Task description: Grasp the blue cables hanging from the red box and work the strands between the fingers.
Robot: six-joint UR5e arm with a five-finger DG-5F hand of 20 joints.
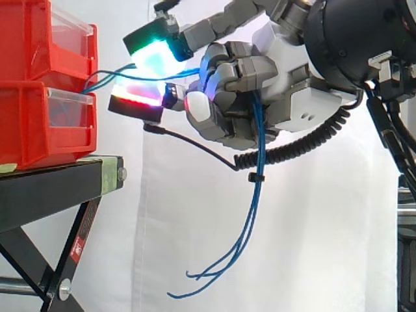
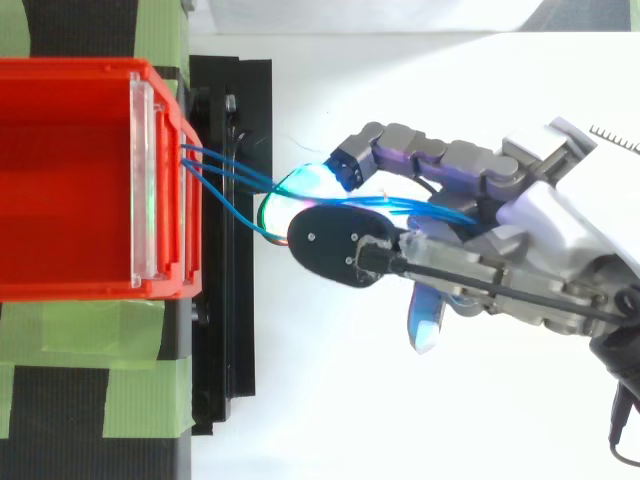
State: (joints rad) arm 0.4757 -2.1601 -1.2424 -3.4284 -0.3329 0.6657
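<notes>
Presently my hand (image 1: 260, 84) is clenched on the blue cables (image 1: 255, 195): the curled fingers press the strands against my palm, while two straighter fingers reach toward the red box (image 1: 39, 123), their glowing fingertips (image 1: 156, 51) just beside its front. The cables leave the front of the box close under the second red bin (image 1: 32, 39) stacked on it. They span the short gap to my hand in a shallow curve, pass between the fingers and hang freely below the palm, their ends splayed well clear of the black stand (image 1: 58, 182). Seen from above, the strands run side by side from the box and converge between the two extended fingers. Several hazards follow, in my judgement. Should I draw back or lift while clenched, the little slack in the span would be taken up and the pull would pass to the box. That could slide or tip it on the stand, or draw the cables out of it. Should I loosen too far to work the strands, their hanging weight could carry them through the fingers and out of my grasp. Because the strands lie bunched, rolling them could twist them into one cord rather than separate them, and a thick fingertip could snag one. I cannot tell how the cables are fastened inside the box.
</notes>
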